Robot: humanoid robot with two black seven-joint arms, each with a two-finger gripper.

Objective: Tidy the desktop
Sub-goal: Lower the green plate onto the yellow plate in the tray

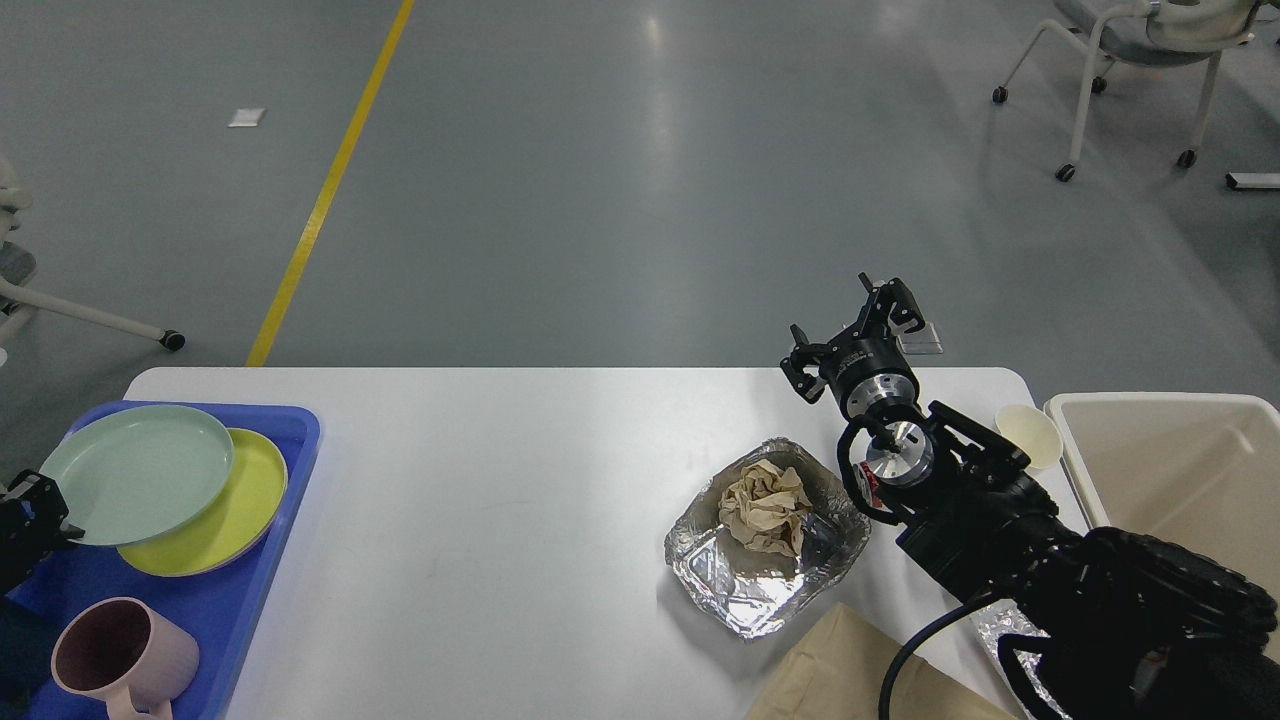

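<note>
On the white counter (pixel 520 470): dishes left, rubbish right.

Stretching wide across the lower view, matte and mostly bare at the middle, rounded corners at the far edge. At far left, a blue tray (pixel 240 600) carrying a yellow plate (pixel 235 505), a pale green plate (pixel 135 472) lapping over it, and a pink mug (pixel 120 655) nearest. Left gripper (pixel 35 510) at the green plate's rim, dark and half cut off; cannot tell whether clenched or released. Right gripper (pixel 850 335) raised over the far edge, fingers spread, holding nothing. Below it, a foil container (pixel 750 590) with crumpled brown paper (pixel 765 505). Cream bin (pixel 1180 470) at right, small paper cup (pixel 1030 435) beside. Beyond, grey glossy floor (pixel 640 180), a yellow line (pixel 325 190), wheeled chair (pixel 1140 60).
</note>
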